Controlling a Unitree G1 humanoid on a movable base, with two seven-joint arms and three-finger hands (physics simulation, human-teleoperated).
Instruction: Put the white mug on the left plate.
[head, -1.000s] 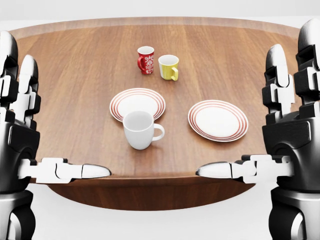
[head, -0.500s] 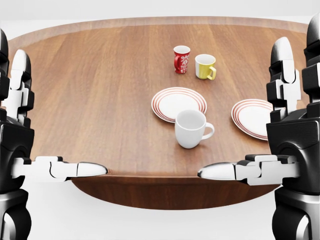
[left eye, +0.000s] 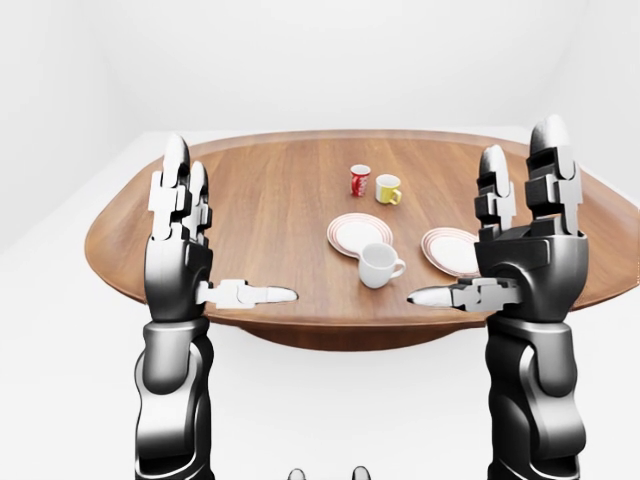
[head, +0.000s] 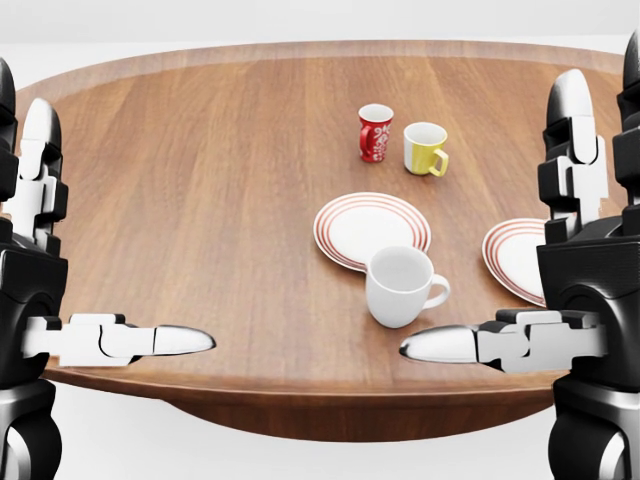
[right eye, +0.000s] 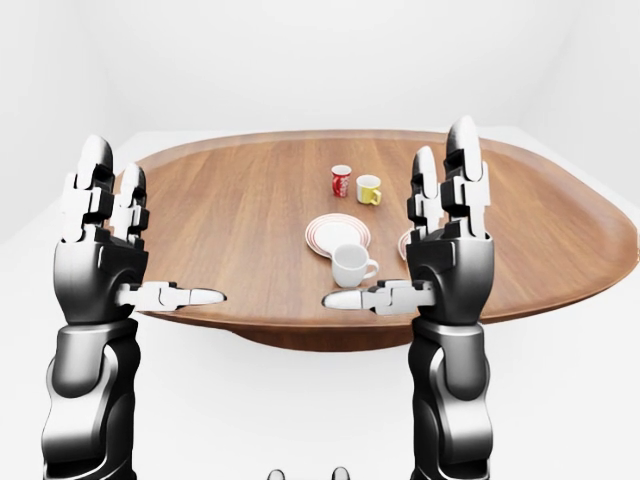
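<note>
Mugs red (head: 375, 132) and yellow (head: 425, 148) above left plate (head: 372, 231), white mug (head: 401, 287) overlapping plate's lower rim

- Left hand (left eye: 185, 250): glossy black palm block, with white segmented fingers ending in rounded silver tips.
- Right hand (left eye: 520, 245): same black-and-white build, with dark joints between the finger segments.
- Both forearms: dark grey, smooth, rounded shells.

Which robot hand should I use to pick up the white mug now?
Right. The right robot hand hangs just right of the white mug, facing its handle; the left robot hand is far across the table.
</note>
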